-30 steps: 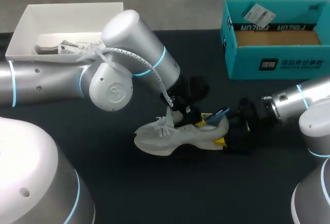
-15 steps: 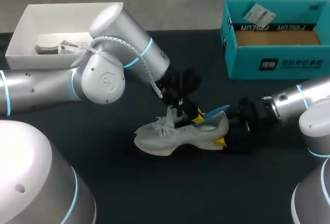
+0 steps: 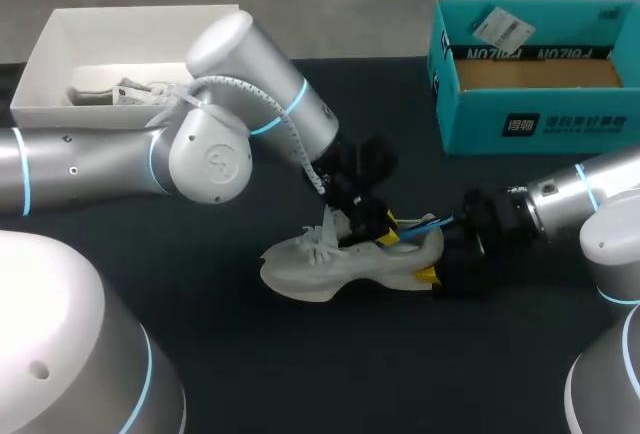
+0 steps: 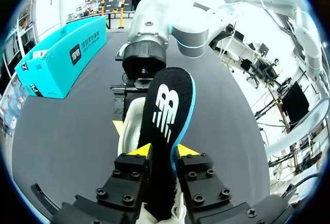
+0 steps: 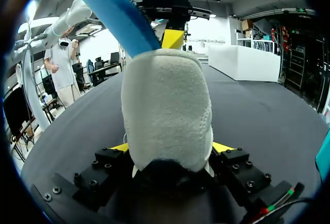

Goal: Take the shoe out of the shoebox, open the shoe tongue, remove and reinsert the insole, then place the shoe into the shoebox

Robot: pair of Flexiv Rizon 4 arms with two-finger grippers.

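A pale grey shoe [image 3: 340, 262] lies on its sole in the middle of the dark counter [image 3: 300, 374], toe toward the left arm's side and heel toward the right arm's side. It is out of both boxes.

The right arm [image 3: 575, 199] comes in low over the counter, and the right jaws pinch the shoe's heel. In the right wrist view the padded heel [image 5: 167, 110] fills the gap between them, with a yellow fingertip [image 5: 119, 147] pressed to each side.

The left arm [image 3: 235, 129] reaches down over the shoe's opening. The left jaws are part open around the insole [image 4: 167, 110], with its near end between yellow fingertips [image 4: 142, 149]. The insole is black on top and blue underneath. It slants up from the jaws over the shoe [image 4: 128, 131] toward the right arm [image 4: 149, 38]. In the head view only its blue edge [image 3: 428, 224] shows, above the heel. In the right wrist view its blue underside [image 5: 121, 20] rises above the heel. How much of it sits inside the shoe I cannot tell, since the jaws cover that end.

A teal shoebox [image 3: 540, 124] stands open at the far right of the counter, well apart from the shoe, with a small tag [image 3: 497, 26] on its back wall. A white box [image 3: 60, 54] sits at the far left, holding another pale shoe [image 3: 120, 89].
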